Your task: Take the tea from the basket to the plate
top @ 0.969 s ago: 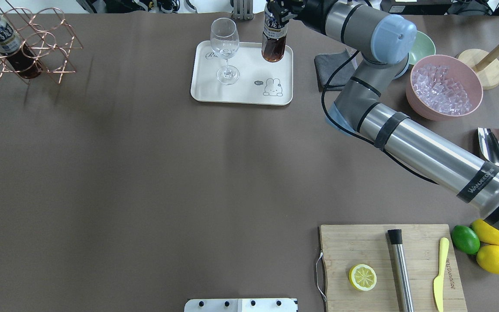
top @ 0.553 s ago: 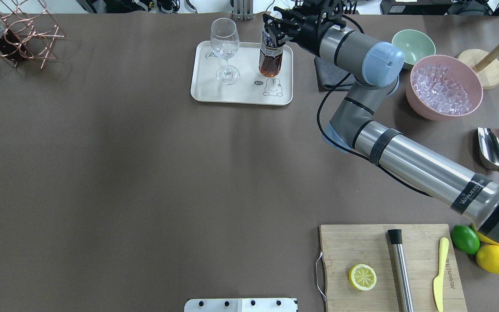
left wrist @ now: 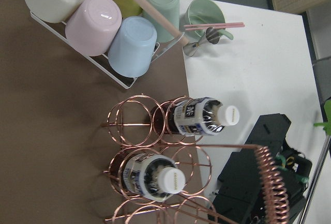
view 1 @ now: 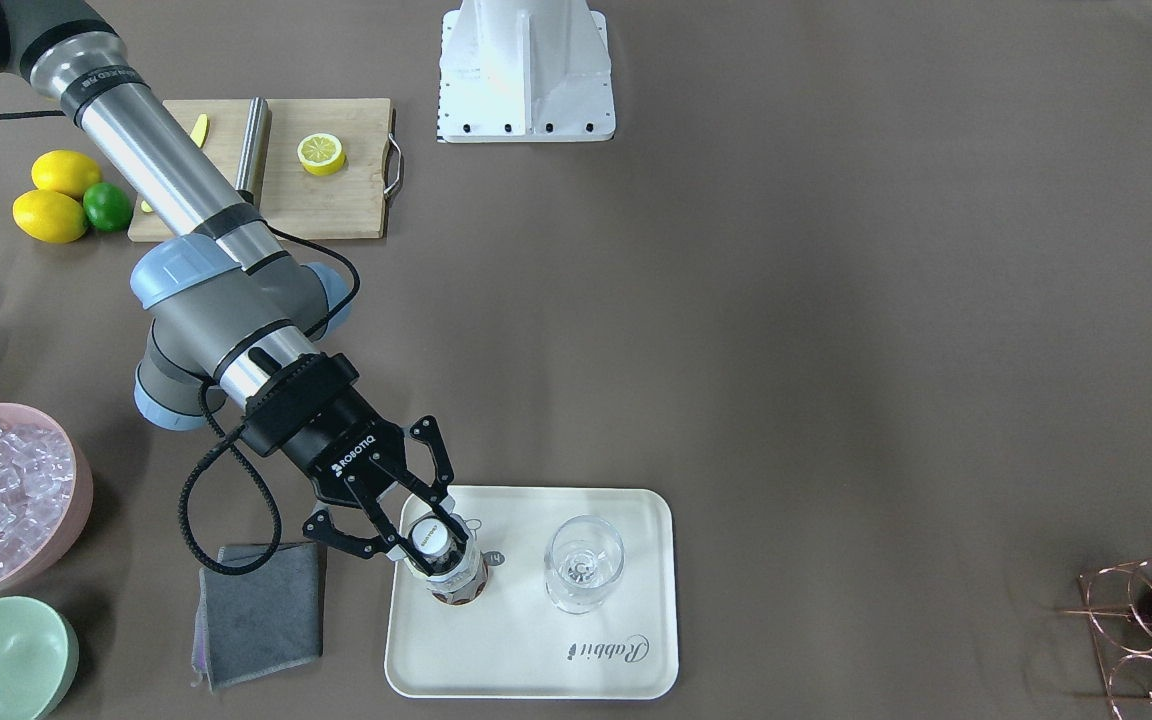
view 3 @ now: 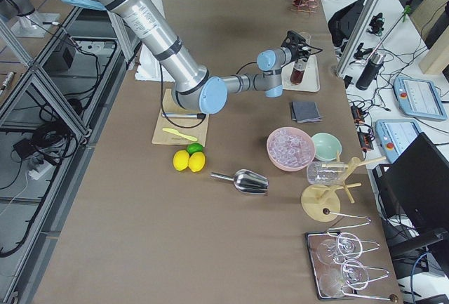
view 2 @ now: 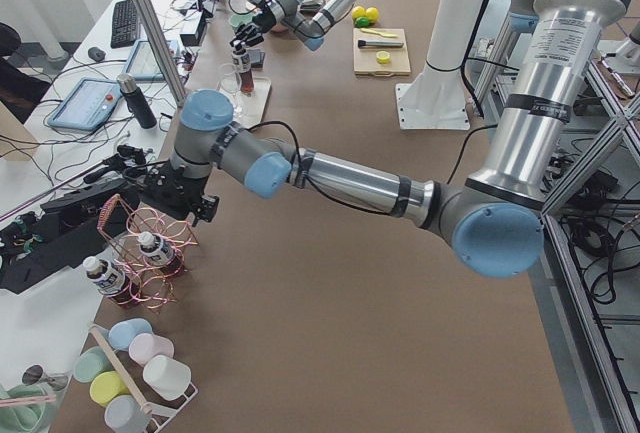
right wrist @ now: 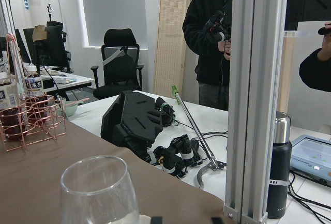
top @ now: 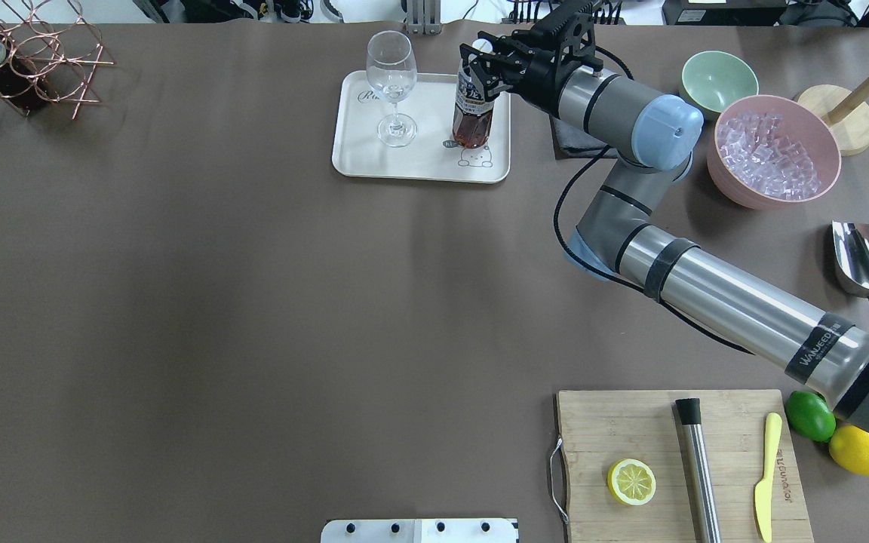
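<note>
My right gripper (top: pixel 477 72) is shut on the top of a tea bottle (top: pixel 472 113) and holds it upright over the cream plate (top: pixel 419 162), next to the printed figure. I cannot tell whether its base touches the plate. From the front, the fingers (view 1: pixel 444 503) flank the white cap of the bottle (view 1: pixel 461 583) over the plate (view 1: pixel 536 650). The copper basket (top: pixel 35 56) stands at the far left and holds two more bottles (left wrist: pixel 199 116) (left wrist: pixel 155 177). My left gripper (view 2: pixel 180 193) hovers over the basket (view 2: pixel 150 248); it is open.
A wine glass (top: pixel 391 83) stands on the plate left of the bottle. A grey cloth (view 1: pixel 261 610), a green bowl (top: pixel 717 75) and a pink bowl of ice (top: pixel 770 151) lie to its right. A scoop (top: pixel 864 260) and a cutting board (top: pixel 676 460) are nearer.
My right gripper has lowered the tea bottle onto the plate area and brought it nearer, toward the printed figure. The basket at the far left has shifted back and left.
</note>
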Robot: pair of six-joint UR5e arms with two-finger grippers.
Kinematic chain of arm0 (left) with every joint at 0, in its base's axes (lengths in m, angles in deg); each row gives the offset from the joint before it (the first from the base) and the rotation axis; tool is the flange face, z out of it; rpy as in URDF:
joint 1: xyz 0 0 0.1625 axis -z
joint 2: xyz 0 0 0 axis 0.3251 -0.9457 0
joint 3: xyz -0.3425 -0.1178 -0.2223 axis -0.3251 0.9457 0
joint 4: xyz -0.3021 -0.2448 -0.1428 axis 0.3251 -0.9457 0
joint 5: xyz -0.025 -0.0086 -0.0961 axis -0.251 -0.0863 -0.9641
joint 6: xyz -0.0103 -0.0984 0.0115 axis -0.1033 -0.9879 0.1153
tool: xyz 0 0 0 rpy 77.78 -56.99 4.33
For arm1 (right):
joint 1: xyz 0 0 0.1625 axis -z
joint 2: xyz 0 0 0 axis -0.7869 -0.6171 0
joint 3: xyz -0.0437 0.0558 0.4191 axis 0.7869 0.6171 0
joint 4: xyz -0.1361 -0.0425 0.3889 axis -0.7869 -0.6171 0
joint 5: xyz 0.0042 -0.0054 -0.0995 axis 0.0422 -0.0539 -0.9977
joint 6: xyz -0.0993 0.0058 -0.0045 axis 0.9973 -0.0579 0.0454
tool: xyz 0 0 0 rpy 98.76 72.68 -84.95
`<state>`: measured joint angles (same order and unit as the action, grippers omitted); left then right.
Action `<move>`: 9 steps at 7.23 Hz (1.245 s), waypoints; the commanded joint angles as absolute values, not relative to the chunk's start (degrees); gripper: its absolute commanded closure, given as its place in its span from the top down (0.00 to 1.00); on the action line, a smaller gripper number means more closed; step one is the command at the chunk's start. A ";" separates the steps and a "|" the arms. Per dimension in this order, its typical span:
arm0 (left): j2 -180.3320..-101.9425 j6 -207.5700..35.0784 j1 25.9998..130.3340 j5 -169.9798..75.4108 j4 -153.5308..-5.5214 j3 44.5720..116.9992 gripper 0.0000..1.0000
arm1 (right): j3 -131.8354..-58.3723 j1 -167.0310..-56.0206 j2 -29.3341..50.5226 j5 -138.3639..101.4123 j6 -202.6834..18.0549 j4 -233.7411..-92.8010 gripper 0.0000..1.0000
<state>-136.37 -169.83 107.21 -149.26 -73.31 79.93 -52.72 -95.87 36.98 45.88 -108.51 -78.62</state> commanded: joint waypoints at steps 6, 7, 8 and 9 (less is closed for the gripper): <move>-104.75 -93.08 107.13 -160.84 -73.20 92.49 0.98 | -55.72 -96.45 35.58 45.25 -107.72 -79.23 1.00; -106.32 -92.70 106.60 -160.84 -73.11 92.65 0.98 | -57.03 -97.67 35.40 46.47 -107.80 -80.19 1.00; -106.60 -92.70 102.07 -161.27 -68.85 94.30 0.98 | -60.00 -99.69 34.62 50.22 -107.81 -82.81 1.00; -107.73 -92.61 101.59 -166.06 -57.41 98.32 0.98 | -63.77 -101.97 32.96 54.78 -107.89 -86.57 1.00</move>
<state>-106.20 -93.07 104.24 -161.27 -70.31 93.86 -58.51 -98.62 34.95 48.48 -107.79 -81.60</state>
